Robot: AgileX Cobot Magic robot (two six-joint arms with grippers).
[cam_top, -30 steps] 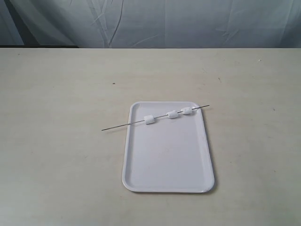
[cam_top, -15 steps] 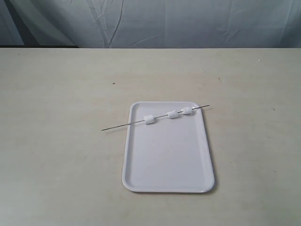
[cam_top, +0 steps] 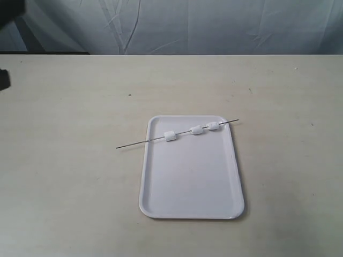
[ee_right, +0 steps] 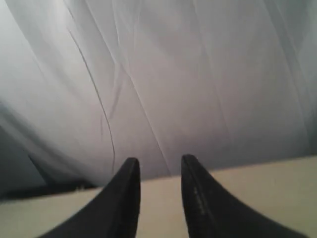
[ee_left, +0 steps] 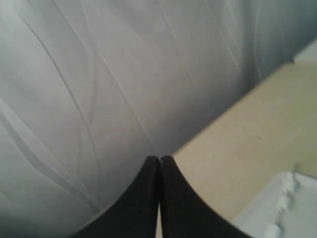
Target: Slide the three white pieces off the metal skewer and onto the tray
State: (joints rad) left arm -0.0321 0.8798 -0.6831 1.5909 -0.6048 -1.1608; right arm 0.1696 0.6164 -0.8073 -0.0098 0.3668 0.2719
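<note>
The left pincer (ee_left: 159,158) has its two black fingers (ee_left: 141,203) pressed flat together, with no gap and nothing between them; beyond the tips hangs a creased grey cloth (ee_left: 99,89); the beige table (ee_left: 247,134) runs off to one side of the pincer; there, well apart from the tips, a corner of the tray (ee_left: 303,213) shows, blurred white pieces (ee_left: 287,186) in a row near its edge.

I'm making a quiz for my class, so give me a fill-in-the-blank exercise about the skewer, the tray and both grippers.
The metal skewer carries ____ white pieces.
The tray under them is ____ in colour.
The left gripper is ____, its tips touching.
The right gripper is ____, holding nothing.
Missing words: three; white; shut; open.
</note>
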